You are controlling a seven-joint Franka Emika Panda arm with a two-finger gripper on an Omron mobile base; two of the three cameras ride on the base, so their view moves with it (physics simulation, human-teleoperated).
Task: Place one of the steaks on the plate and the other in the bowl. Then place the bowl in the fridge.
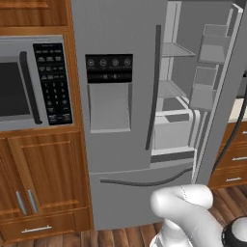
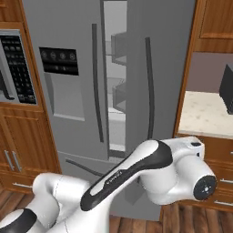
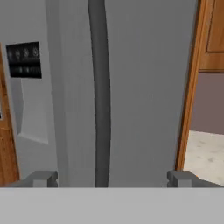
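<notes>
The grey fridge [image 1: 116, 144] stands straight ahead, its left door with the dispenser panel [image 1: 109, 68] closed. Its right door [image 1: 214, 82] is swung open, baring pale shelves [image 1: 174, 50] with nothing on them that I can see. In the right base view that door [image 2: 166, 68] stands ajar with its long dark handle [image 2: 150, 86] toward me. My gripper [image 3: 111, 179] is open, with nothing between its fingertips [image 3: 41, 178], and faces the outer face of the door around the dark handle [image 3: 101, 87]. The steaks, the plate and the bowl are out of view.
A built-in microwave [image 1: 29, 82] with a black keypad sits left of the fridge, above wooden cabinet doors [image 1: 43, 183]. Right of the fridge a pale counter [image 2: 205, 113] carries a dark object [image 2: 226, 88] over wooden drawers [image 1: 234, 161]. The floor is wood.
</notes>
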